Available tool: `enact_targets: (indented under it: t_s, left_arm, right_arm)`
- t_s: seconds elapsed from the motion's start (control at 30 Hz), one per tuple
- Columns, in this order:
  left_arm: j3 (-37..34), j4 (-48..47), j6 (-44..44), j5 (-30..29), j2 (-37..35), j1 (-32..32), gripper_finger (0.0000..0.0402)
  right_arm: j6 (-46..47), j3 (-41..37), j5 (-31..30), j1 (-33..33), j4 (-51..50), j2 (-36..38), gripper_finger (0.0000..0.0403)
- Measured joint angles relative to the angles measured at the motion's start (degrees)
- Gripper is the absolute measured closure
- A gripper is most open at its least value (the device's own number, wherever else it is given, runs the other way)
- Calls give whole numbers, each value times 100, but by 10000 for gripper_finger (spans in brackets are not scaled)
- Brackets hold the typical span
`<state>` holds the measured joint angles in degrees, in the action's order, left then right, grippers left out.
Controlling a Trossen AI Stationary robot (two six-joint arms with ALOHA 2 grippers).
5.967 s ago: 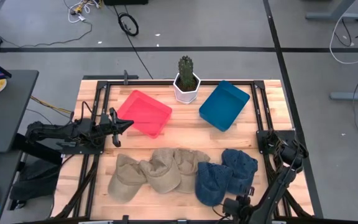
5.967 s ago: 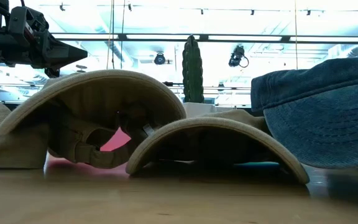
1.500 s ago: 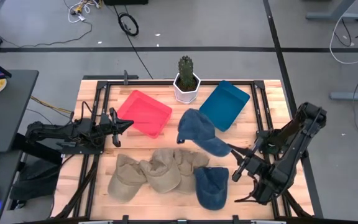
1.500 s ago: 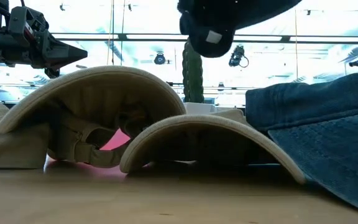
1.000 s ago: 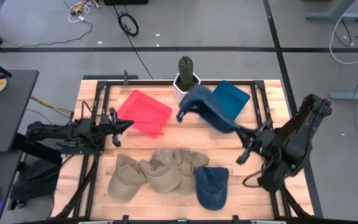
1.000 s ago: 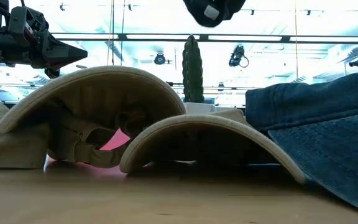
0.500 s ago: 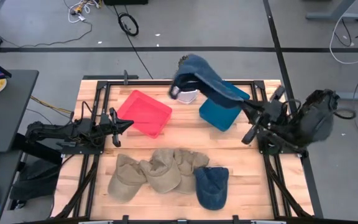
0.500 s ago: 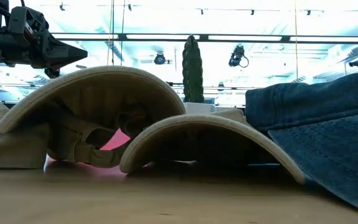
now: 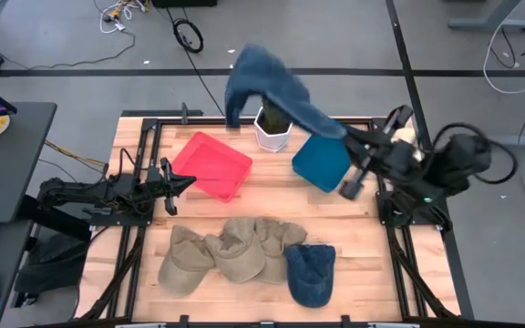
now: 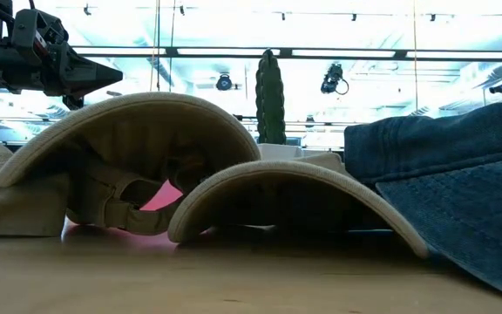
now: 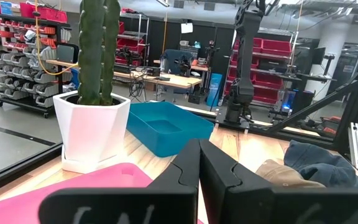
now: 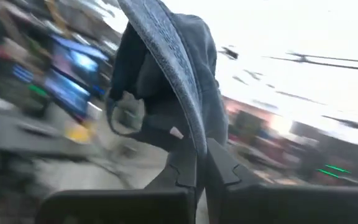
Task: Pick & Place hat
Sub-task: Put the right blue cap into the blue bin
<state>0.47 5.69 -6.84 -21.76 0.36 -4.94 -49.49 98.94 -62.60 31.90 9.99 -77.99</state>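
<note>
My right gripper (image 9: 343, 137) is raised high over the table's far right part, shut on a blue denim cap (image 9: 264, 84). That cap hovers over the cactus pot (image 9: 272, 135) and the table's far edge. A second blue cap (image 9: 310, 271) lies by the near edge beside several tan caps (image 9: 231, 248). The blue tray (image 9: 321, 164) and the red tray (image 9: 211, 164) sit in the far half. My left gripper (image 9: 186, 180) waits shut, level above the table, beside the red tray. My right gripper pinches the blue cap's brim (image 12: 192, 144) between its two fingers (image 12: 219, 163), the brim standing edge-on in the gap. The fingers come from the table's right. The cap is lifted clear, its crown (image 12: 160, 74) reaching out beyond the fingertips toward the far left.
The cactus (image 10: 270, 92) in its white pot (image 11: 93, 129) stands at the far edge between the two trays. Black frame rails (image 9: 149, 137) run around the tabletop. Bare wood (image 9: 272, 199) lies between the trays and the row of caps.
My right gripper has swung up and toward the far edge, carrying the blue cap from the row of caps to over the cactus and the far edge. The cap has risen out of the low view's top. The left arm has kept still.
</note>
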Motion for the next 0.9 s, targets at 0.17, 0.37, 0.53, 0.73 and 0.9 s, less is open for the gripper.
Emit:
enact_targets:
  t_s: [0.17, 0.37, 0.53, 0.73, 0.9]
  left_arm:
    - [0, 0, 1, 0, 0, -1, 396]
    - [0, 0, 0, -1, 0, -1, 396]
    - [0, 0, 1, -1, 0, 0, 396]
    - [0, 0, 1, 0, 0, 0, 396]
    - [0, 0, 1, 0, 0, 1, 396]
  right_arm:
    - [-1466, -2, -653, -350, 1208, -544, 401]
    - [-2508, -5, -1044, -668, 2249, -1054, 401]
    - [-2452, -9, -1067, -968, 2281, -1085, 401]
    - [-2699, -9, -1061, -1293, 2161, -948, 401]
    - [-2912, -9, -1021, -1593, 1861, -691, 401]
